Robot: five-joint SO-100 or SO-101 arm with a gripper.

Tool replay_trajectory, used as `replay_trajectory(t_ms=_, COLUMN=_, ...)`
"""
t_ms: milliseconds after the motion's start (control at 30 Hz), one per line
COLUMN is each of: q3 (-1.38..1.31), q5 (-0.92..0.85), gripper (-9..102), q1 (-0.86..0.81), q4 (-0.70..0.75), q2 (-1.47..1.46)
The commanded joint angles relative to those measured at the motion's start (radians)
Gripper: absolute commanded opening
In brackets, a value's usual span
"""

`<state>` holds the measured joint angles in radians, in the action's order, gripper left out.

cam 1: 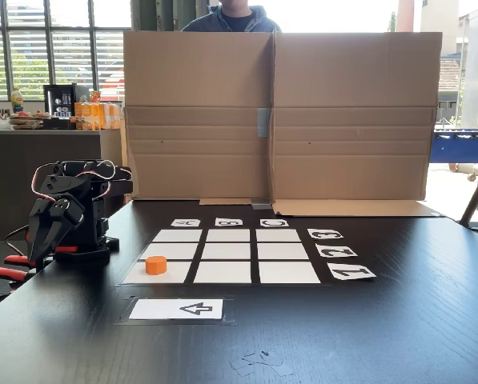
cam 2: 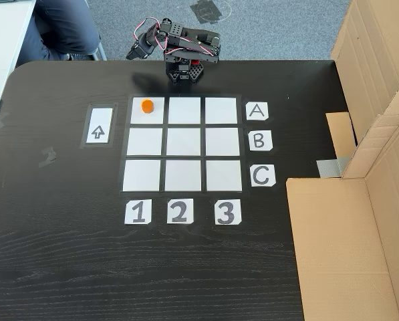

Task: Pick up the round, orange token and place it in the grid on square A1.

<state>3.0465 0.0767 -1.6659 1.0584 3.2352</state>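
You will find the token (cam 2: 146, 105) resting on square A1 (cam 2: 154, 117), the corner cell of the grid (cam 2: 183, 142) in the row labelled A and the column labelled 1; in a fixed view from above it sits toward the cell's 12 o'clock edge, clear of the black gaps. The arm is folded on its base just beyond the grid's edge, and the gripper (cam 2: 134, 53) lies at about 12 o'clock from the token in that view, well apart from it and touching nothing. In a fixed view from table level, the gripper (cam 1: 40, 250) points down toward the table at about 9 o'clock from the token (cam 1: 156, 265), with bare table between them. The fingers appear drawn together and hold nothing, though you cannot tell from either view how much gap remains between them. The token is a short, chunky, bright orange cylinder with a flat top, standing upright and narrower than the white cell beneath it. The arrow card (cam 2: 98, 126) lies just beside square A1, outside the grid. A folded cardboard screen (cam 1: 279, 116) stands along the far table edge in the table-level view.
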Motion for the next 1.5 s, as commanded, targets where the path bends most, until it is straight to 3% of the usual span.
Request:
replay_trajectory(t_ms=0, q3=0.002, q5=-0.011, gripper=0, q1=-0.009, q4=0.006, q2=0.023)
replay_trajectory(t_ms=600, q3=0.011, q5=-0.011, gripper=-1, q1=-0.003, q4=0.083, q2=0.049)
replay_trajectory(t_ms=1467, q3=0.012, q5=0.003, gripper=0, q1=-0.002, q4=0.084, q2=0.055)
